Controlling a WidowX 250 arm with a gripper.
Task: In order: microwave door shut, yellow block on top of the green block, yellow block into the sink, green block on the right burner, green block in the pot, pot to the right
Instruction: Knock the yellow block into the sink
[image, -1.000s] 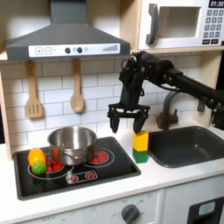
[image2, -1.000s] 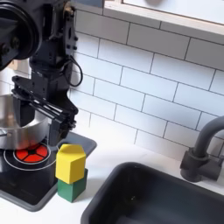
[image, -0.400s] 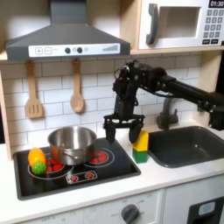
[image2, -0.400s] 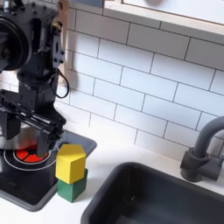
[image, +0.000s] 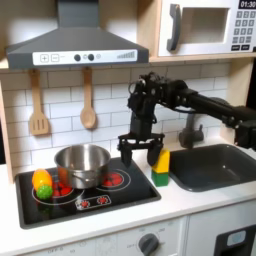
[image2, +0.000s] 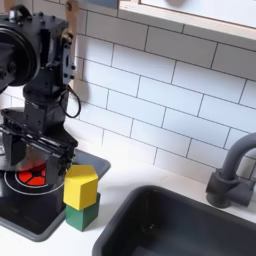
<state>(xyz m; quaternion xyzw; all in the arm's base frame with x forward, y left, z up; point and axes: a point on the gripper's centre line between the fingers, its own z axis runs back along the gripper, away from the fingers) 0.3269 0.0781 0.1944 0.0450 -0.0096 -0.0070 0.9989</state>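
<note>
Hanging over the cooktop's right edge, the gripper (image: 139, 153) has its fingers spread and holds nothing; in the second exterior view the gripper (image2: 33, 157) sits just to the left of the stacked blocks, apart from them. The yellow block (image: 160, 160) rests on the green block (image: 161, 177) at the cooktop's right edge, between the right burner (image: 112, 179) and the sink (image: 215, 166). In the second exterior view the yellow block (image2: 81, 186) sits slightly askew on the green block (image2: 82, 215), with the sink (image2: 150, 205) close on the right. The pot (image: 82, 163) stands between the two burners, just right of a rounded orange and green toy (image: 42, 183) at the cooktop's left edge. Above, the microwave door (image: 200, 27) is shut. A faucet (image: 191, 128) rises behind the sink. Two wooden utensils (image: 39, 104) hang on the tiled wall under a grey hood (image: 76, 40).
</note>
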